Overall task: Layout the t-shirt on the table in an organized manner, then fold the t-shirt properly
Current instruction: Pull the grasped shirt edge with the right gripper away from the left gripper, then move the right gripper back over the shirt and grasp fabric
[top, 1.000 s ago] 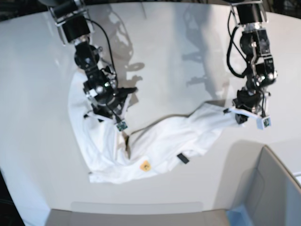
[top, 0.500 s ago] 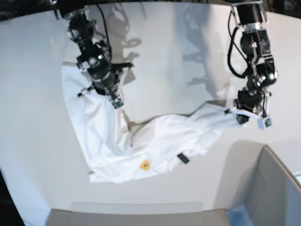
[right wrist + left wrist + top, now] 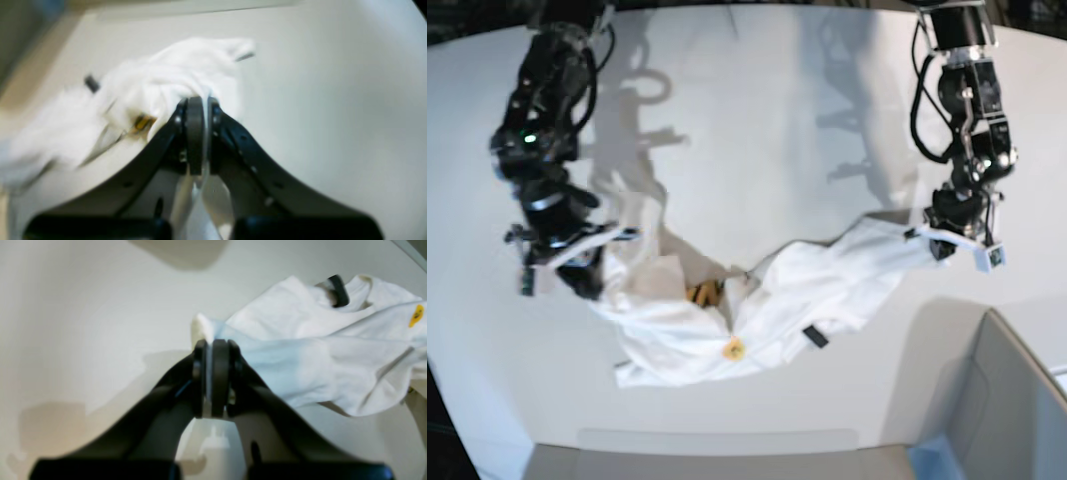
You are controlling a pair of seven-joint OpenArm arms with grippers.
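Observation:
The white t-shirt lies crumpled in a curve across the table. Its black tag and yellow label face up, and a bit of orange print shows in a fold. My left gripper is shut on the shirt's right end. In the left wrist view that gripper pinches a cloth edge, with the t-shirt trailing away to the right. My right gripper is shut on the shirt's left end. The right wrist view shows the gripper with bunched t-shirt clamped between its pads.
A grey box-like corner piece stands at the front right. A beige ledge runs along the table's front edge. Both arms cast shadows on the far half of the table.
My right gripper has swung up and outward, dragging the shirt's left side with it and bunching the cloth. The left arm has stayed still.

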